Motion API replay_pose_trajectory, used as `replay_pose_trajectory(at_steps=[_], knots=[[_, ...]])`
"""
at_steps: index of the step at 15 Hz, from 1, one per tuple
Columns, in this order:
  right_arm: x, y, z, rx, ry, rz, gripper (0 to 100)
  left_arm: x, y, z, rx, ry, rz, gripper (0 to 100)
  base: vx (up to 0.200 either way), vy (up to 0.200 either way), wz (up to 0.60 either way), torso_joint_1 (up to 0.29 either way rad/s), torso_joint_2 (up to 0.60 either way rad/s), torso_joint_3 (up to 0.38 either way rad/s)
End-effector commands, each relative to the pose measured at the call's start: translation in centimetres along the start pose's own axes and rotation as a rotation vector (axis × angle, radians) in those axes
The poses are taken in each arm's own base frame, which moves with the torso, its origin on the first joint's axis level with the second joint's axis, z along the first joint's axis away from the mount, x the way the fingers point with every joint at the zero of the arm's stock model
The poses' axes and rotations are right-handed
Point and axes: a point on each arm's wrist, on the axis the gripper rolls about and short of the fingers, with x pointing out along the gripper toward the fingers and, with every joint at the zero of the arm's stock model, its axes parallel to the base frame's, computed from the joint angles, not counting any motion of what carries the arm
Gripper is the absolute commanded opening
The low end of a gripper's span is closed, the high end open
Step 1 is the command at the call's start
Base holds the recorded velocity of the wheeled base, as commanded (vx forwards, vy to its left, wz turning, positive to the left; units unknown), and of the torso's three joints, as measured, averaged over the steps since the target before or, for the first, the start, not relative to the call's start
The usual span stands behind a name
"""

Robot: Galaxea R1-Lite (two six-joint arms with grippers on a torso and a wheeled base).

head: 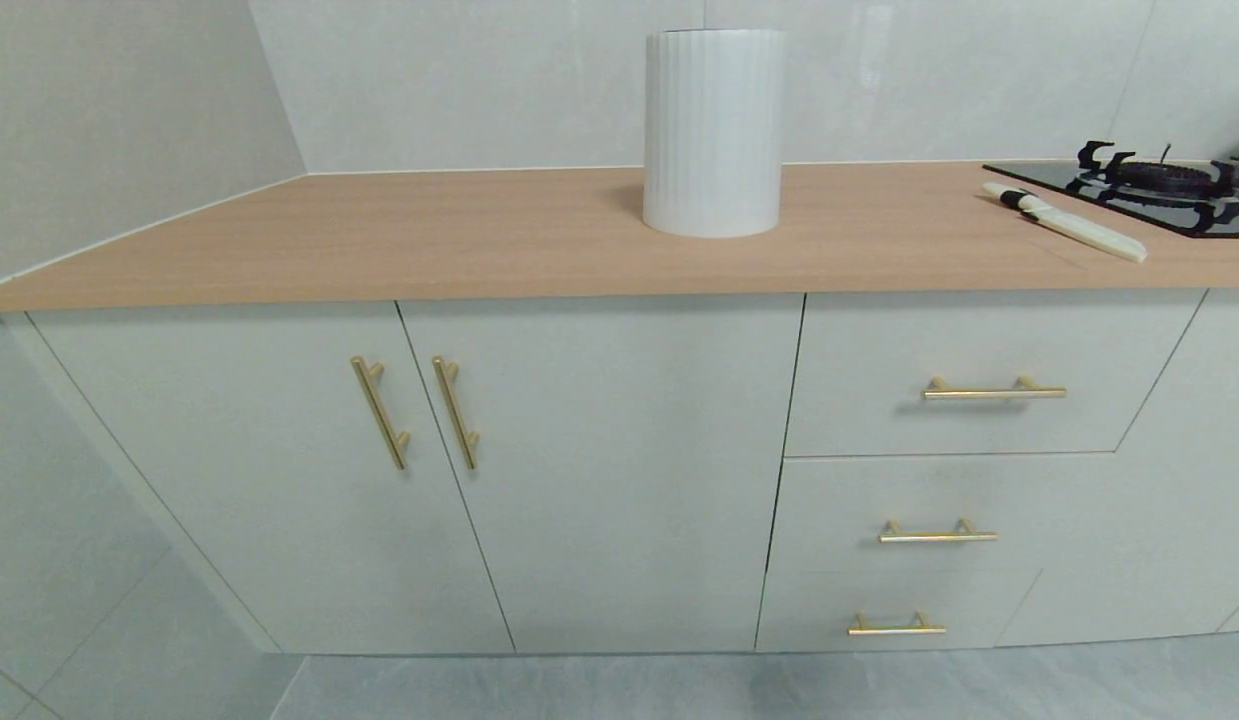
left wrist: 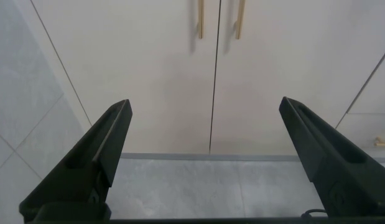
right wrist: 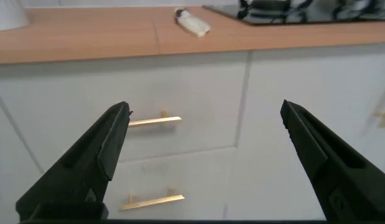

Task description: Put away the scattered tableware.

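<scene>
On counter (head: 429, 235): white pot (head: 712, 130) near middle, knife (head: 1064, 222) at right end. Facing counter: left gripper (left wrist: 205, 101) and right gripper (right wrist: 204, 105), both wide apart.

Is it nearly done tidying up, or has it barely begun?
Barely begun, it seems. Done: nothing visible; the knife lies loose on the countertop beside the hob. In hand: nothing; the left gripper and right gripper are open and empty, facing shut cabinet doors and drawers. Left: storing the knife, perhaps in the white ribbed holder.
</scene>
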Motion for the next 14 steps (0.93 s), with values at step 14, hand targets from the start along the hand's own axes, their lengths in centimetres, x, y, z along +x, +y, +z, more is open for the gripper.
replay_pose_trajectory(at_steps=[14], knots=[[-12.4,-1.3,-5.9,0.099,0.075,0.230,100,0.0,0.0,0.0,0.000,-0.001,0.001,100,0.000,0.000,0.00,0.000,0.00,0.000]])
